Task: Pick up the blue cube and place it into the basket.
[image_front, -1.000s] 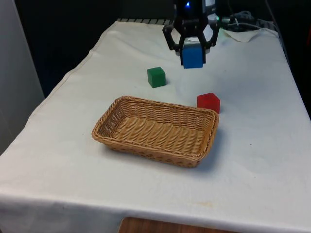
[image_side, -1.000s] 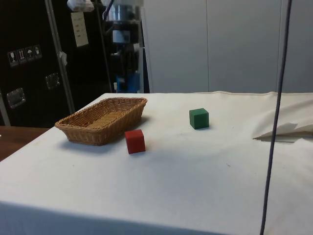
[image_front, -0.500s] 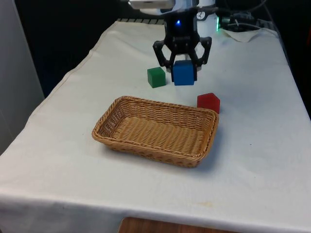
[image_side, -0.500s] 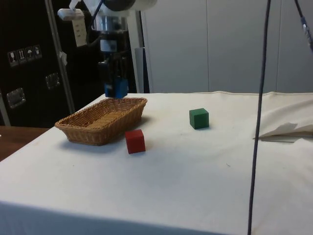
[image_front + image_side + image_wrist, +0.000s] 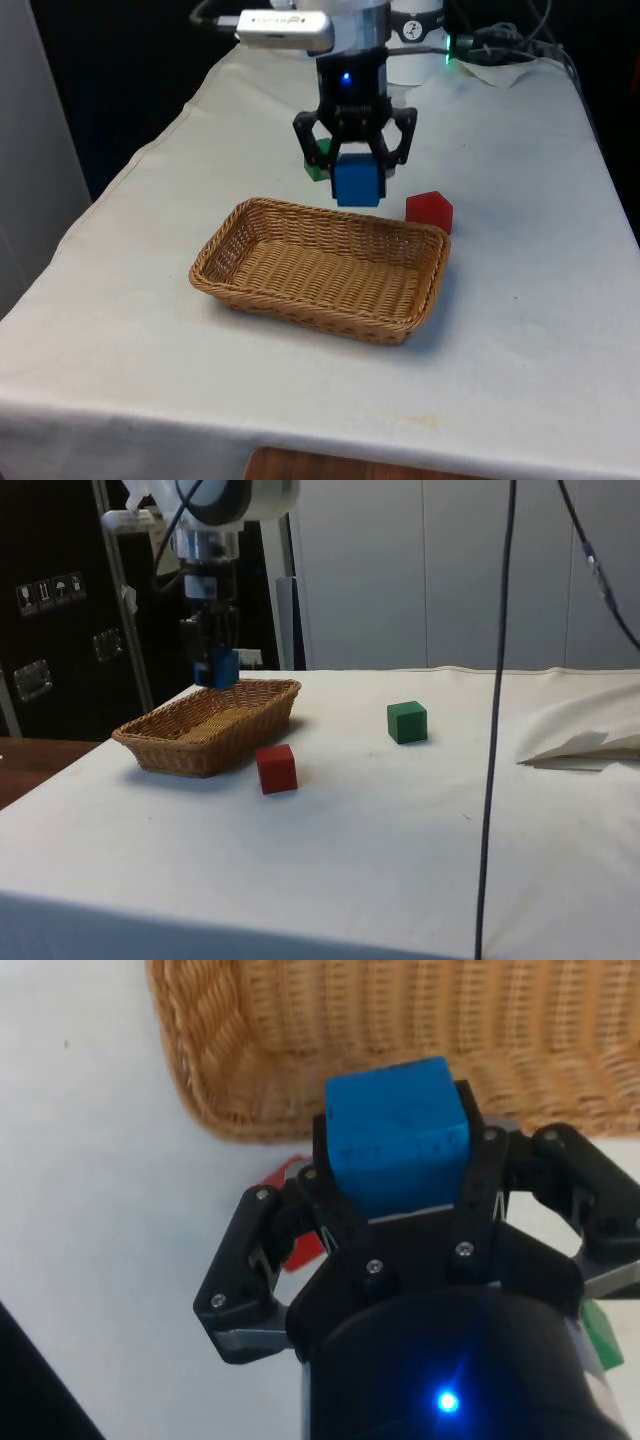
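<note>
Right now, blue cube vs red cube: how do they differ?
Colour: the blue cube is blue, the red cube red. Support: the blue cube is held in the gripper above the table, at the far rim of the basket; the red cube rests on the white cloth. Place: the blue cube hangs by the basket's far edge, the red cube sits outside, beside the basket's corner. Both look like plain cubes of similar size.
</note>
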`<state>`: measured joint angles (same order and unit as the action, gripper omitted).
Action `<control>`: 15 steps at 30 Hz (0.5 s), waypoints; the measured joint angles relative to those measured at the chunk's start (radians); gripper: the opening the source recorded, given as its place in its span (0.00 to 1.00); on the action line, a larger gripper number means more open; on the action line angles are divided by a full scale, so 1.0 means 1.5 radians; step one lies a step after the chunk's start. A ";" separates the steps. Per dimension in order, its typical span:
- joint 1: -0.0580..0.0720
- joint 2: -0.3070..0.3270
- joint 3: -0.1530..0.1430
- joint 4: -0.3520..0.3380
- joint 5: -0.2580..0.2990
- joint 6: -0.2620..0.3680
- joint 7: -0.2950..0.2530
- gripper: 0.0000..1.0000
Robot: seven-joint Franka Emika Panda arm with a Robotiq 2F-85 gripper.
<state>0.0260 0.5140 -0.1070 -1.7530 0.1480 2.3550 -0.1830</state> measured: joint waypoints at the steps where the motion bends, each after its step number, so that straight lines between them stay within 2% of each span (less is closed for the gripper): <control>1: 0.000 0.007 -0.001 0.008 0.000 0.000 0.000 0.01; 6: 0.000 0.041 -0.008 0.049 -0.001 0.000 0.000 0.01; 15: 0.000 0.077 -0.016 0.087 -0.001 0.000 0.001 0.01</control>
<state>0.0260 0.6300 -0.1310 -1.6220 0.1460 2.3550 -0.1820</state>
